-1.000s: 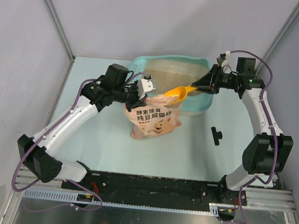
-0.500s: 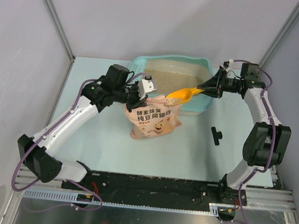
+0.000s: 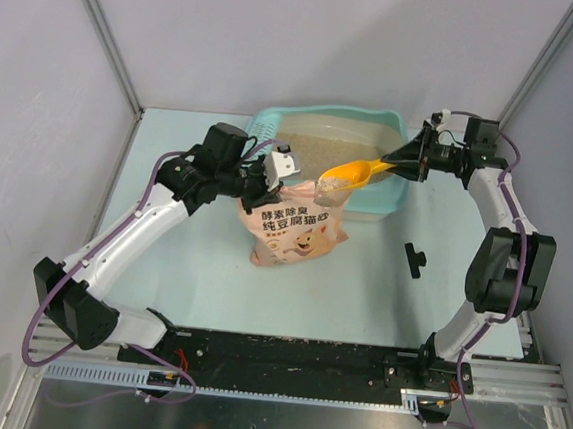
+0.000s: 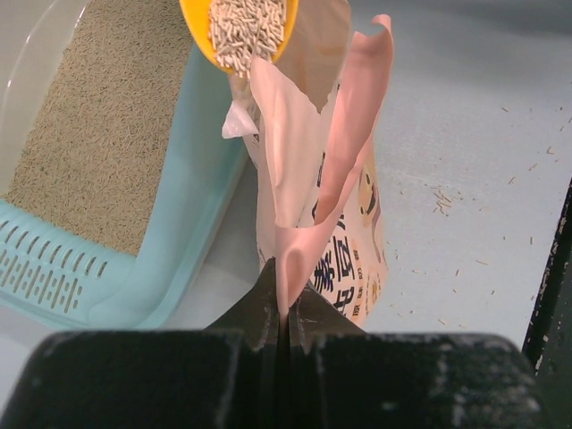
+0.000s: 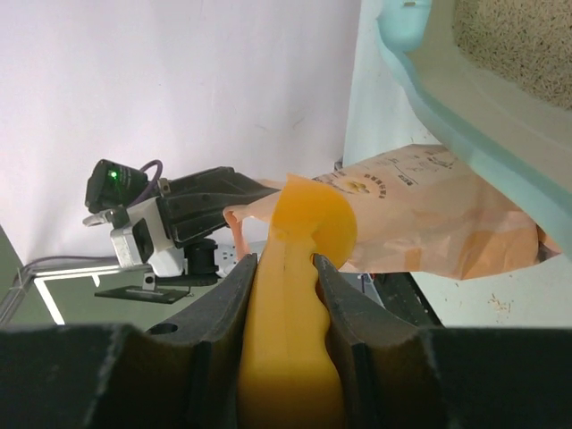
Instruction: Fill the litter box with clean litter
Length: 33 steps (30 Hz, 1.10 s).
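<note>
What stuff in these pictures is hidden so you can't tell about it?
- Inside the pink bag: left wrist view, its own folded walls hide how much is left.
- Load on the orange scoop: right wrist view, the bowl's back hides it.
- The litter box: left wrist view, far end cut off by the frame edge.
- A small black object: top view, too small to name.

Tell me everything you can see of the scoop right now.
The scoop is orange plastic, a rounded bowl on a thick handle. The right end effector is shut on the handle, one finger on each side. The bowl is loaded with pale litter pellets and hangs above the bag, at its open top, beside the near wall of the box. Whether it touches either, I cannot tell.
</note>
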{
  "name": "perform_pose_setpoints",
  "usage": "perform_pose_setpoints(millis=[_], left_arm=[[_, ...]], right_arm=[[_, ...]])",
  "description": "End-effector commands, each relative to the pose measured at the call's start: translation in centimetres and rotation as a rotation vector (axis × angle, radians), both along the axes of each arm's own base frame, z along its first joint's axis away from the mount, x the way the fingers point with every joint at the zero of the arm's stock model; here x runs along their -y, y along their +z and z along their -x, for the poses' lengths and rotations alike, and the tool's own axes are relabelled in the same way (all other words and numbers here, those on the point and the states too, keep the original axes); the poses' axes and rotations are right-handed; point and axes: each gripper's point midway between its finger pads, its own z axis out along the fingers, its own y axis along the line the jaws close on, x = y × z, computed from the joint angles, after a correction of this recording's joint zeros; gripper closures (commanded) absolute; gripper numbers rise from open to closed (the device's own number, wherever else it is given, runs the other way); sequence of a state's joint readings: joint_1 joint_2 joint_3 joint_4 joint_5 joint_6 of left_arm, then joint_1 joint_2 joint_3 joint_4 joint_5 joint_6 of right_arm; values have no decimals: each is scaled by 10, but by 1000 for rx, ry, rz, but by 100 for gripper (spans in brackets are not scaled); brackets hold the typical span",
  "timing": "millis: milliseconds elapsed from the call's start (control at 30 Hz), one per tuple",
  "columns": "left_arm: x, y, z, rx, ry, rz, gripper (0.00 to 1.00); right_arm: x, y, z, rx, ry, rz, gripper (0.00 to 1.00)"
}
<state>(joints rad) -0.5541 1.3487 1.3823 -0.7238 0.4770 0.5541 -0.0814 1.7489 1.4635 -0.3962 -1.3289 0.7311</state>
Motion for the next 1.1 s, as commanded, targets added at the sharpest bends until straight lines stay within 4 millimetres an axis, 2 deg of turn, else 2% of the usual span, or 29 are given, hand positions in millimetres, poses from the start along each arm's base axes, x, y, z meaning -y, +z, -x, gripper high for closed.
perform_pose_setpoints(millis=[0,400,533,667,800,1067], left_arm=[[11,68,-20,224,-19,111,100],[13,59,-38,226,6,72,100],[12,53,-41,222,16,55,100],[11,50,-41,220,17,47,100],[8,53,-41,224,31,41,100],[1,51,-34,229,34,30,100]], right_arm=[[4,16,-10,40,24,-58,100],[17,21,-60,55,-2,-87,100],[30,14,-89,93,-31,-82,100],[43,-9,-132,123,-85,-56,100],[50,-21,-163,179,-145,5,100],[56,-16,-194,359,-257,207,100]])
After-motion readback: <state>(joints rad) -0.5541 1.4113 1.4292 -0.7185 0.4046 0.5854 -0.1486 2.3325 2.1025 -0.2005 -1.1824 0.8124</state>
